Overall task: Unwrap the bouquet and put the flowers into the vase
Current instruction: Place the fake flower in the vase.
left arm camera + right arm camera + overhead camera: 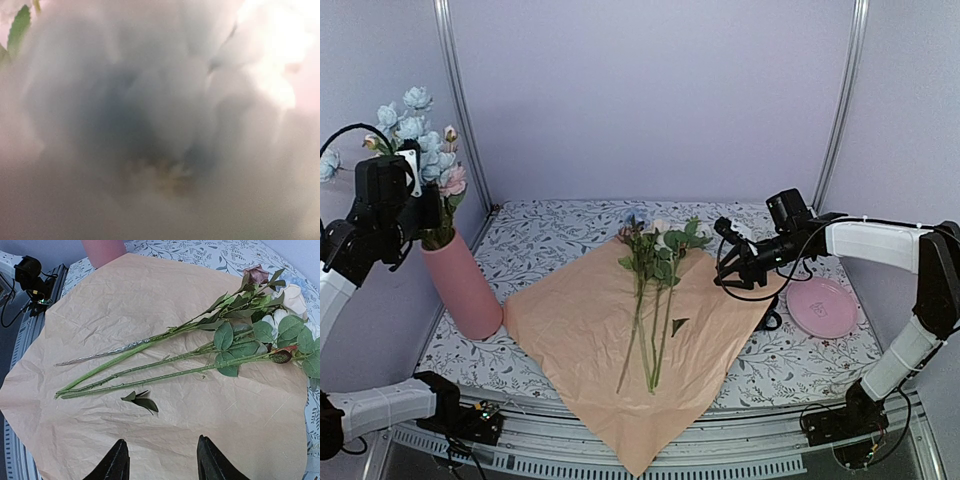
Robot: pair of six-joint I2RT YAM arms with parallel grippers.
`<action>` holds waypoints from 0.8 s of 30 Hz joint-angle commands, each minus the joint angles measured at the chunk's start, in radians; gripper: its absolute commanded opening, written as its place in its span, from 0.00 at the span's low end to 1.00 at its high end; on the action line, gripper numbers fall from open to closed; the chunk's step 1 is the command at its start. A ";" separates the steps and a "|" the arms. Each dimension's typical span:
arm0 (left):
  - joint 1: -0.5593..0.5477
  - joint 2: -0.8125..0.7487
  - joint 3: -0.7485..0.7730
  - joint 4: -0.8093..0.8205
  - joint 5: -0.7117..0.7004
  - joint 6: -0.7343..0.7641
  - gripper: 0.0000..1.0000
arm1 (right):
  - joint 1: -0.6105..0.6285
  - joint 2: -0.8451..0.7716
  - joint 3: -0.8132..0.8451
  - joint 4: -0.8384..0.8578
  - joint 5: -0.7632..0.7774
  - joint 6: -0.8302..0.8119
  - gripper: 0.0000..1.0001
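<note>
We kept our left gripper [418, 205] by the blue and pink blooms [420, 128] in the tall plain pink vase [466, 288], its grip too blurry to tell, while our right gripper [160, 461] hung open over long green-stemmed flowers [165, 365] on crinkled peach paper [150, 300], maybe to grab one.

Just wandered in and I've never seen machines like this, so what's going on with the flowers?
Two robot arms are filling a pink vase from an unwrapped bundle. The wrapping paper lies spread flat on the table with a few stems on it. Several blue and pink blooms already stand in the vase at the left, where the left gripper sits among them; whether it grips any is unclear. The right gripper hovers open and empty over the paper.
</note>
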 commanded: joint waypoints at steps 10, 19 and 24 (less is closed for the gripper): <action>0.020 0.036 0.023 0.029 -0.046 -0.011 0.18 | 0.003 0.015 0.021 -0.025 -0.023 -0.012 0.48; 0.025 0.005 -0.056 -0.072 -0.025 -0.080 0.00 | 0.003 0.017 0.020 -0.028 -0.031 -0.015 0.48; 0.031 -0.030 -0.118 -0.096 -0.026 -0.100 0.00 | 0.003 0.024 0.024 -0.032 -0.037 -0.016 0.48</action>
